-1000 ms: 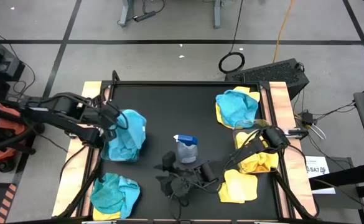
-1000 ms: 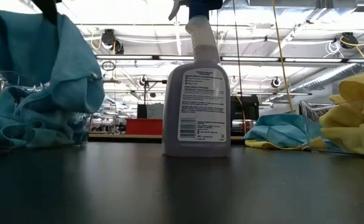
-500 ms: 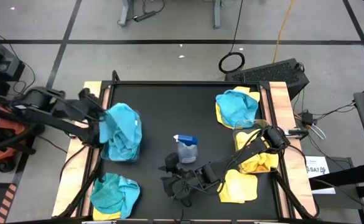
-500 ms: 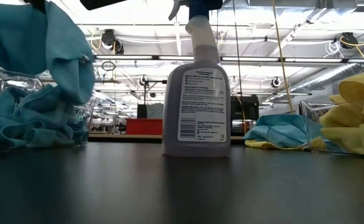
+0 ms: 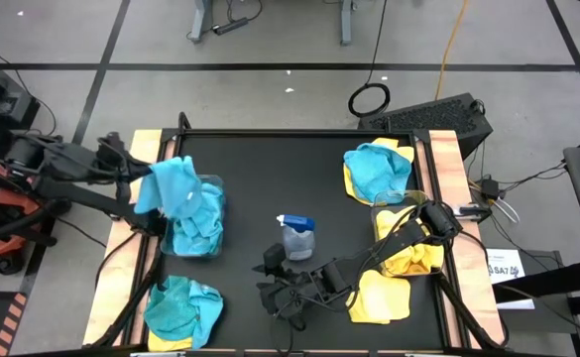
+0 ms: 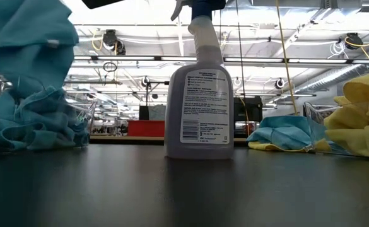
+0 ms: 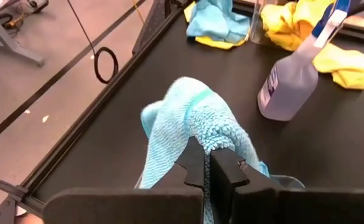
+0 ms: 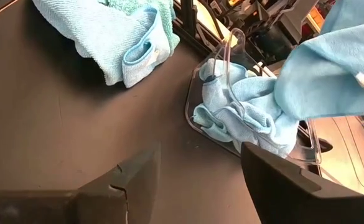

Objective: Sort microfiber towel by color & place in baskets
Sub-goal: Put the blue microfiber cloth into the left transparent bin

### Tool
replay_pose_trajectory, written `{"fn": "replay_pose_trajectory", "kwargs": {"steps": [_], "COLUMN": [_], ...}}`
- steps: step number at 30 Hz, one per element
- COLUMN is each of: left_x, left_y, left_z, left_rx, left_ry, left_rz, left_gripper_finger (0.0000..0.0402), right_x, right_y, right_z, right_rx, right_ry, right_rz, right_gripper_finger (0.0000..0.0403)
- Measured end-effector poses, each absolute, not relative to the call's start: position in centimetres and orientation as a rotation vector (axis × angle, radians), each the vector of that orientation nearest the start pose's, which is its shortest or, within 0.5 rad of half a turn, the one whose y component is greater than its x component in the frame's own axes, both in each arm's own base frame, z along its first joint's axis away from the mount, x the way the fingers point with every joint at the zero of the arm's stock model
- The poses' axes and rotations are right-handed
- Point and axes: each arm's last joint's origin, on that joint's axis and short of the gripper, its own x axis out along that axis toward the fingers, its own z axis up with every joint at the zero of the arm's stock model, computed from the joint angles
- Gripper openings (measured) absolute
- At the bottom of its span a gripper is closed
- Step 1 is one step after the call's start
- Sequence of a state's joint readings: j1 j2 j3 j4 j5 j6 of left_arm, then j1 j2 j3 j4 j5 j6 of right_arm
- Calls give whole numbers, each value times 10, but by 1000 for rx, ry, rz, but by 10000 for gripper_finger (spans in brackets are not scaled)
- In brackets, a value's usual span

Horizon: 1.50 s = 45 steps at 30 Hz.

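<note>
Microfiber towel work sits like this, operator: your left gripper point(image 7: 208, 163) is clamped on a teal towel point(image 5: 166, 183), holding it in the air at about nine o'clock on the table, over the left-hand clear basket point(image 8: 256, 118). That basket has more teal cloth bunched inside. A second teal heap point(image 5: 182, 309) lies at seven o'clock. At one o'clock you see a teal towel piled on a yellow one point(image 5: 377, 171). Your right gripper point(image 8: 197, 180) has its fingers spread and holds nothing; it hovers well up near six o'clock, just beside the spray bottle point(image 5: 296, 238) at the table's middle. Yellow towels point(image 5: 381, 296) lie at four to five o'clock, some heaped in the right-hand basket point(image 5: 394, 213).
</note>
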State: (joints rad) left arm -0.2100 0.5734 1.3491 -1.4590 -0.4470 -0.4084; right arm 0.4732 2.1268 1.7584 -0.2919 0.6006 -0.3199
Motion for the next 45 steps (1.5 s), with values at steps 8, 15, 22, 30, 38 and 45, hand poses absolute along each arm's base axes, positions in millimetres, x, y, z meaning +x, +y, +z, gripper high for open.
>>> {"fn": "replay_pose_trajectory", "kwargs": {"steps": [8, 15, 22, 30, 38, 45], "left_x": [26, 63, 97, 121, 134, 142], "left_y": [6, -5, -13, -20, -24, -27], "left_z": [379, 334, 307, 270, 223, 202], "left_rx": [-177, -165, -168, -178, -171, -176], "left_ry": [713, 951, 964, 1115, 1301, 1394], "left_rz": [327, 311, 287, 252, 280, 267], "left_gripper_finger": [4, 5, 6, 6, 6, 30], "right_x": [436, 435, 435, 434, 435, 435], "right_y": [205, 204, 204, 204, 204, 204], "right_z": [238, 237, 237, 236, 236, 236], "right_rx": [-653, -643, -636, -621, -621, -620], "right_ry": [599, 613, 614, 619, 619, 618], "right_rz": [-26, -29, -31, -36, -36, -37], "right_gripper_finger": [215, 215, 215, 215, 215, 215]}}
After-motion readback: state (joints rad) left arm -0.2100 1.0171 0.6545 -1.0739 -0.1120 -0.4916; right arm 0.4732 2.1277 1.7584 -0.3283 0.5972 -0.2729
